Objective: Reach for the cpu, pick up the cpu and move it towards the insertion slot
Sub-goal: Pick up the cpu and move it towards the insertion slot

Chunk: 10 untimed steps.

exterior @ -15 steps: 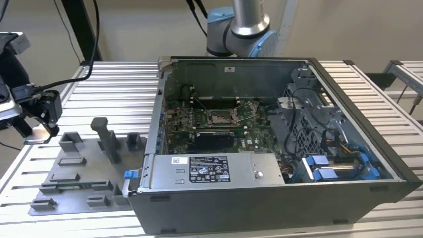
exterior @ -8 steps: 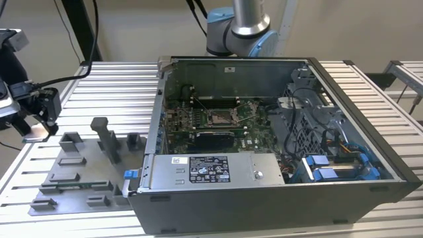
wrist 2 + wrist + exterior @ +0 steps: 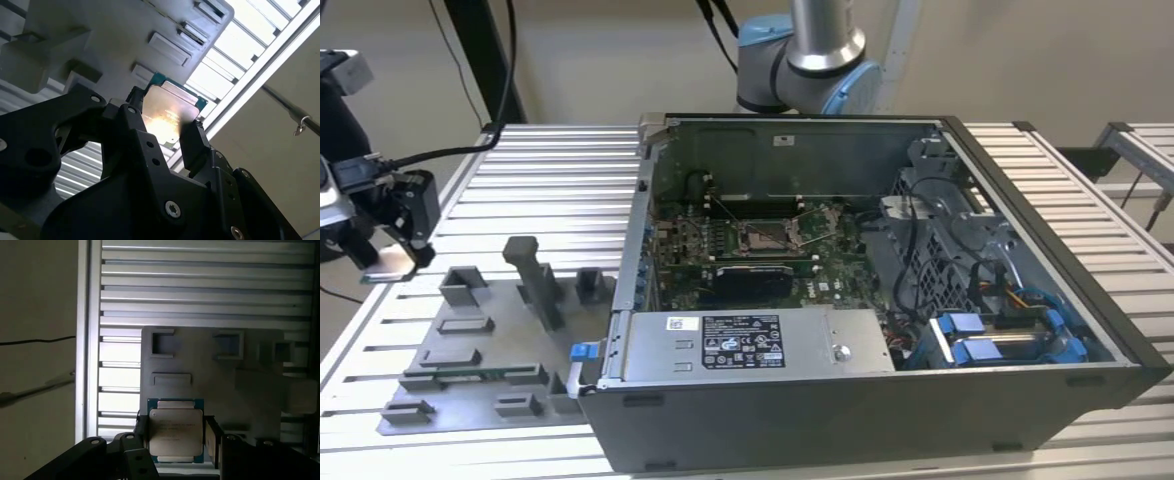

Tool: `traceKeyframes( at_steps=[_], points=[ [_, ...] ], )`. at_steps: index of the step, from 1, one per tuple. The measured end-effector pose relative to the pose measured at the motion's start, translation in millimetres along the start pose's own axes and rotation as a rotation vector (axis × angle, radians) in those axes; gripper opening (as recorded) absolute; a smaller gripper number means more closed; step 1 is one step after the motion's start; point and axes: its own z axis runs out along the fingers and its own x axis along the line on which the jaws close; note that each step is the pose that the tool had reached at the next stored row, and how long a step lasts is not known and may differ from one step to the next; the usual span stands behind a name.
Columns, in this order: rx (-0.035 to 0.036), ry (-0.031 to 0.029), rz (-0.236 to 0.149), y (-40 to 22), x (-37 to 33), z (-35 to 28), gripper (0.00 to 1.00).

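The cpu (image 3: 176, 431) is a flat square chip with a pale metal top and a thin teal-green edge. My gripper (image 3: 176, 441) is shut on it, one black finger on each side. In the second wrist view the cpu (image 3: 167, 116) sits between the same fingers (image 3: 193, 139). In the exterior view, the gripper (image 3: 383, 250) hangs at the far left with the cpu (image 3: 390, 264), beside the grey fixture plate (image 3: 467, 372). The insertion slot (image 3: 765, 237), a square silver-framed socket, lies on the green board inside the open computer case, far toward the exterior view's right of the gripper.
The fixture plate (image 3: 200, 360) carries several grey blocks and a tall post (image 3: 534, 280). The open case (image 3: 881, 400) has raised metal walls, a power supply box (image 3: 747, 345) at its front and cables and blue clips at its right. The slatted table edge (image 3: 90, 340) is close to the gripper.
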Motion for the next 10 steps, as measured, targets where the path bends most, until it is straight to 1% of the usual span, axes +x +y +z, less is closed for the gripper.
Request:
traceKeyframes(
  at_steps=[10],
  points=[
    [0.0000,0.0000,0.000,0.3,0.0,-7.6,0.00]
  ],
)
